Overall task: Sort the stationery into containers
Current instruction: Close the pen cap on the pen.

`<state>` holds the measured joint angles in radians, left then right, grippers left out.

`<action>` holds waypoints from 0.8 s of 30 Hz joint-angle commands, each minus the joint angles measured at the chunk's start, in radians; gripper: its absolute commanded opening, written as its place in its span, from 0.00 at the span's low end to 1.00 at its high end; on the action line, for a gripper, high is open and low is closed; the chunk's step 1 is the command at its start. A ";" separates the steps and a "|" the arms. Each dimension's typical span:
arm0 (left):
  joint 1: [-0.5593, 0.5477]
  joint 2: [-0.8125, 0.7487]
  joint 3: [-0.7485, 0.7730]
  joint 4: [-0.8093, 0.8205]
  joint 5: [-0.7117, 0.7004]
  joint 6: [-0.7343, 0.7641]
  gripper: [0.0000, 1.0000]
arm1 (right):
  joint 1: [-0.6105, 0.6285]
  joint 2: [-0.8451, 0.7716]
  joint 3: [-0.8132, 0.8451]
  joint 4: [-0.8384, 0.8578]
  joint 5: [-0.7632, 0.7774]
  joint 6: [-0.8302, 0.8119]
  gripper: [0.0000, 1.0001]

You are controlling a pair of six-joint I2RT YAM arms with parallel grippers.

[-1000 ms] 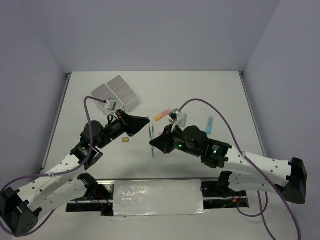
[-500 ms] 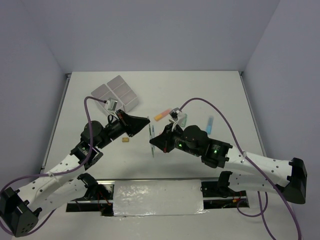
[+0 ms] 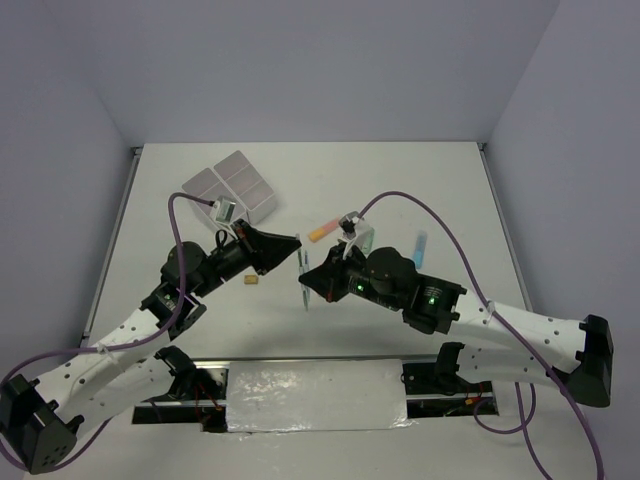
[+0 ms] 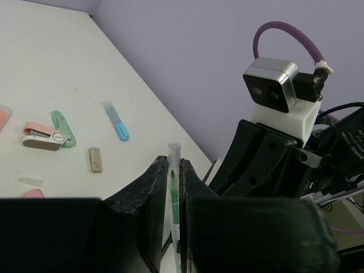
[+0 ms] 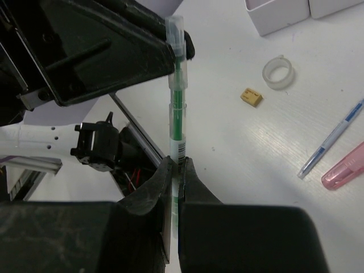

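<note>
White hole-dotted arms [image 3: 100,360], black joints [image 3: 190,268] and end effectors [image 3: 298,243], purple cables [image 3: 420,208] (green lamps [image 3: 428,297] on the right)

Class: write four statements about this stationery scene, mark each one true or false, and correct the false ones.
1. The left gripper and right gripper are both shut on one green pen. True.
2. The tape ring sits inside the white container. False: it lies on the table, outside the white container, near the tan eraser.
3. The green pen lies flat on the table. False: the two grippers hold it between them.
4. The light blue marker lies on the table, touched by neither gripper. True.
</note>
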<state>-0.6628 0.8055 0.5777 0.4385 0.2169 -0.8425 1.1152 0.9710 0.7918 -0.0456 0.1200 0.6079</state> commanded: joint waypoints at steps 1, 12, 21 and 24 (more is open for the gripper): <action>-0.003 -0.006 0.014 0.052 0.029 -0.007 0.00 | 0.008 0.008 0.067 0.041 0.027 -0.031 0.00; -0.004 -0.020 0.039 -0.026 0.030 -0.006 0.00 | 0.008 0.008 0.078 0.090 0.078 -0.123 0.00; -0.003 -0.020 0.016 -0.018 0.058 -0.015 0.00 | 0.005 0.014 0.121 0.176 0.161 -0.218 0.00; -0.003 -0.026 0.030 -0.041 0.052 0.005 0.05 | 0.006 0.040 0.161 0.156 0.121 -0.259 0.00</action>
<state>-0.6590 0.7921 0.5858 0.4358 0.2157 -0.8429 1.1236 1.0065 0.8501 -0.0292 0.1970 0.4221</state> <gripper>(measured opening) 0.226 0.041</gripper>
